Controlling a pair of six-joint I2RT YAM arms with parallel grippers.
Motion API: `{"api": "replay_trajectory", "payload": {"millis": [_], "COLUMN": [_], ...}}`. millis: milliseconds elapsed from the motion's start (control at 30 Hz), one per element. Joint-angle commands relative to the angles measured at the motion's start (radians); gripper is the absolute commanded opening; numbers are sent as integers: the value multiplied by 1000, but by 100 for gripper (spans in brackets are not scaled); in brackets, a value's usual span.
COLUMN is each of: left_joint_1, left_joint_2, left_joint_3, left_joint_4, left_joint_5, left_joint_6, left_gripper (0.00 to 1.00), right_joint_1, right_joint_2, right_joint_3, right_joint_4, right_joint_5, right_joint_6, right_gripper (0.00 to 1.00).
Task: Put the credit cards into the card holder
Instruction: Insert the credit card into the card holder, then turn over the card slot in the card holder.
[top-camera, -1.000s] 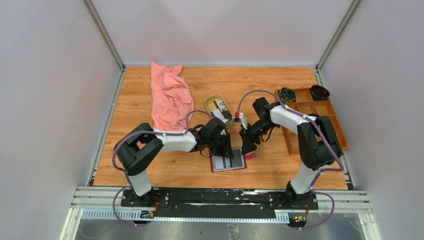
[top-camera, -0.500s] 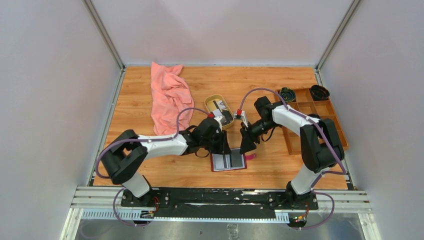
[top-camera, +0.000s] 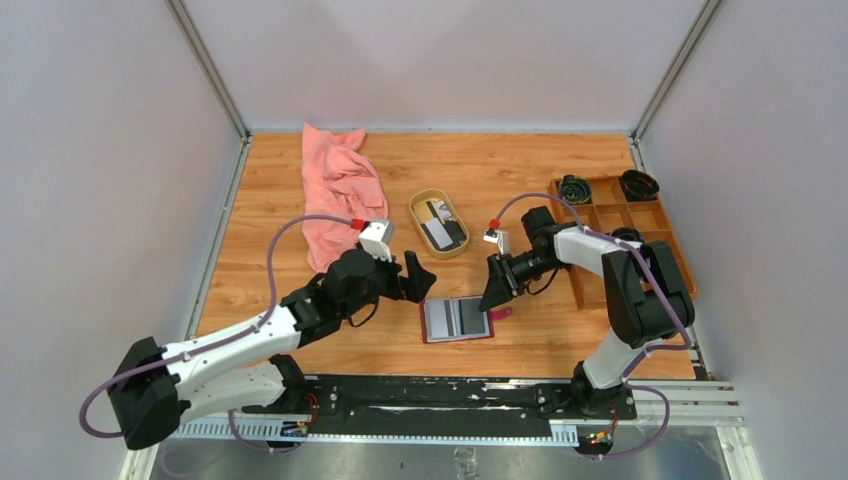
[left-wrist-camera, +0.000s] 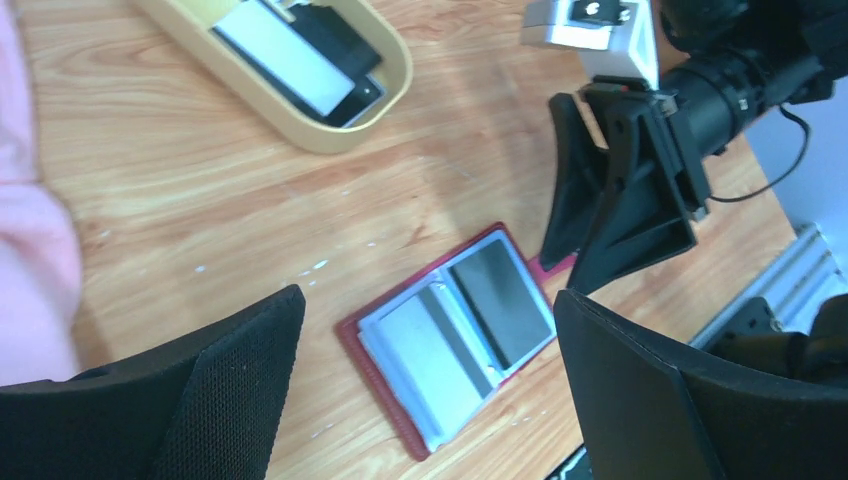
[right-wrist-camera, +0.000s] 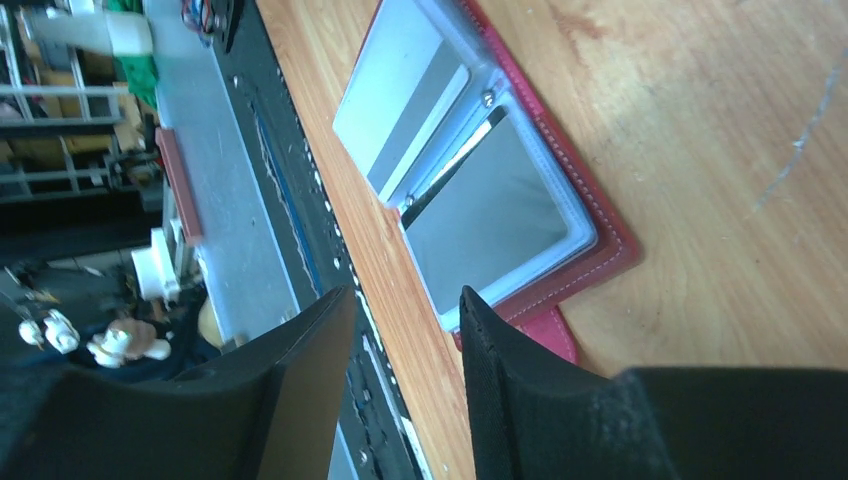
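Note:
The dark red card holder (top-camera: 457, 319) lies open on the table, a pale card with a dark stripe (left-wrist-camera: 425, 350) in its left sleeve and a dark grey panel on the right. More credit cards (top-camera: 438, 220), white and black, lie in the tan dish (top-camera: 413, 212). My left gripper (top-camera: 415, 278) hangs open just left of the holder, holding nothing. My right gripper (top-camera: 492, 297) stands at the holder's right edge, jaws apart with nothing held between them; one finger (right-wrist-camera: 520, 390) is over the red snap tab. In the left wrist view the holder (left-wrist-camera: 450, 335) shows between my fingers.
A pink cloth (top-camera: 340, 195) lies at the back left. The brown wooden compartment tray (top-camera: 655, 213) sits on the right, with dark round items in its far compartments. The table's near edge and the black rail (right-wrist-camera: 300, 200) run just below the holder.
My left gripper has opened wide and drawn back left off the holder. The pale card now lies uncovered in the left sleeve. The right gripper has shifted only slightly.

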Motion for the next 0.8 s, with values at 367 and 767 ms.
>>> {"api": "replay_trajectory", "payload": {"millis": [367,767], "left_joint_1": [20,20], "left_joint_2": [-37,13], "left_joint_3": [-191,-203], "left_joint_4": [170,193], "left_joint_5": [146,149], "left_joint_6": [-70,-79], "left_gripper": [97,97], "right_joint_1": [-17,-7], "right_joint_2": [36,100], "right_joint_3": [-33,-7], "right_joint_4": [62,42], "right_joint_5": [114,106], "right_joint_6": [178,170], "right_gripper": [45,43]}}
